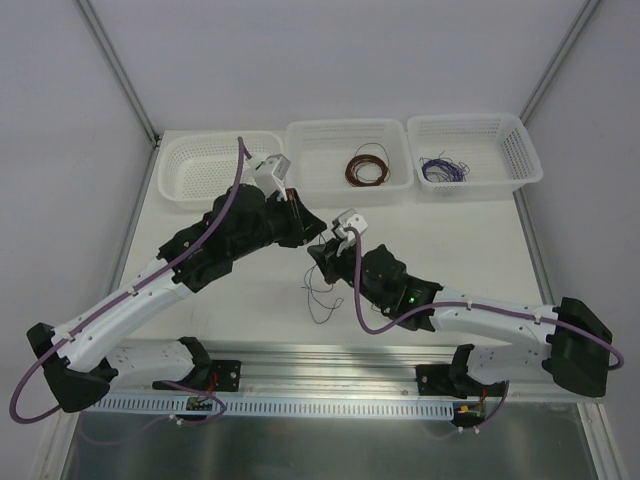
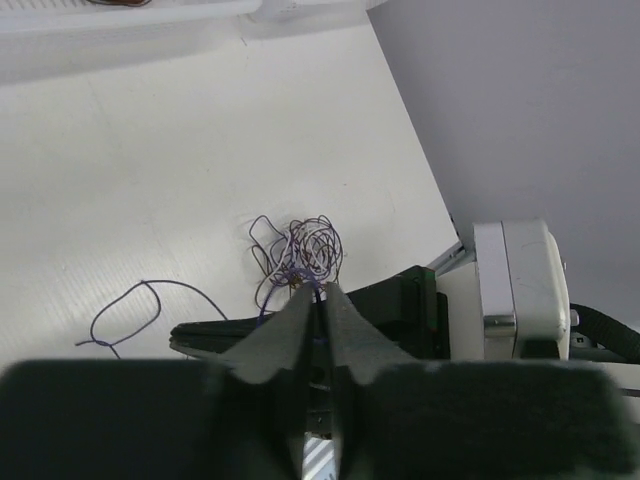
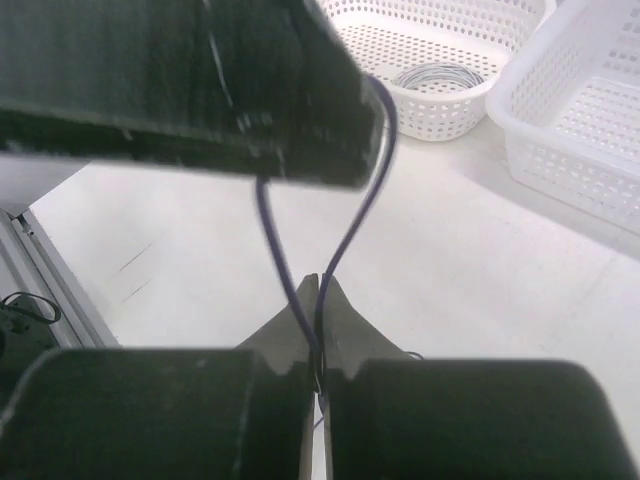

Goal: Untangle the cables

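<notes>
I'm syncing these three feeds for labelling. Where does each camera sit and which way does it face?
Top external: above and behind the bases, looking down on table and baskets; left arm and right arm show.
Left wrist: on the left arm, looking down past the left gripper at the cables; right arm beyond.
Right wrist: on the right arm, looking past the right gripper towards the baskets; left arm overhead.
Shared: each wrist view shows its gripper shut on the cables.

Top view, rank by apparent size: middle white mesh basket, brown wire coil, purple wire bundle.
Middle white mesh basket largest; brown wire coil and purple wire bundle look alike, unranked.
</notes>
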Robot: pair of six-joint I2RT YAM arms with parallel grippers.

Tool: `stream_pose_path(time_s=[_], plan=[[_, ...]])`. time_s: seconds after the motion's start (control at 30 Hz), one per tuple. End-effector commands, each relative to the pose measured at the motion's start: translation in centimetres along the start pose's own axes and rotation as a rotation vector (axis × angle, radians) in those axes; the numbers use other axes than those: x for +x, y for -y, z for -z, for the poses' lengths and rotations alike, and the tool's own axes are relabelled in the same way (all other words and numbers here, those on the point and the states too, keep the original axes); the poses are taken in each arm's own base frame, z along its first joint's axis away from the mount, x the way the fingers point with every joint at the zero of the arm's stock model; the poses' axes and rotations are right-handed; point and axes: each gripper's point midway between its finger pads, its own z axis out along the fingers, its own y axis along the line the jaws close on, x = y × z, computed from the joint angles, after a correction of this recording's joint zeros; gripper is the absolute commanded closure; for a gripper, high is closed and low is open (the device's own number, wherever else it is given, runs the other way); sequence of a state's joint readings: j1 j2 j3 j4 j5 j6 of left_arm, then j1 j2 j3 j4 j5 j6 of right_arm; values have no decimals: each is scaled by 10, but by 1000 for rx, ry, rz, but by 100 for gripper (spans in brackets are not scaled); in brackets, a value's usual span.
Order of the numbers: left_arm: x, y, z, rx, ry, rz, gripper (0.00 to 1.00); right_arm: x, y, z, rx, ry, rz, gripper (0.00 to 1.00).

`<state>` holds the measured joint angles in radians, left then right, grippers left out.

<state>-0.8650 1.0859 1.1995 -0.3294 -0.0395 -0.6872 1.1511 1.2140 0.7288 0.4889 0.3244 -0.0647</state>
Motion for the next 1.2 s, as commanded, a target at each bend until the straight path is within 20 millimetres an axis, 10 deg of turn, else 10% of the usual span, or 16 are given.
stream_pose_path(time_s=[0.0, 0.2, 0.43, 0.97, 1.17], plan=[[-30, 11, 16, 24, 127, -35, 84, -19, 3, 12, 16, 44, 6, 99], [-67, 19, 48, 30, 247, -181, 30, -43, 20, 26, 70, 26, 65, 99], [-95, -4, 84, -89, 371, -342, 1, -88, 63, 40, 184, -2, 93, 99], [10, -179, 30, -473, 80, -428, 1, -296, 243, 76, 591, 199, 158, 99], [25, -184, 21, -458, 5, -436, 1, -330, 318, 60, 696, 249, 207, 99]])
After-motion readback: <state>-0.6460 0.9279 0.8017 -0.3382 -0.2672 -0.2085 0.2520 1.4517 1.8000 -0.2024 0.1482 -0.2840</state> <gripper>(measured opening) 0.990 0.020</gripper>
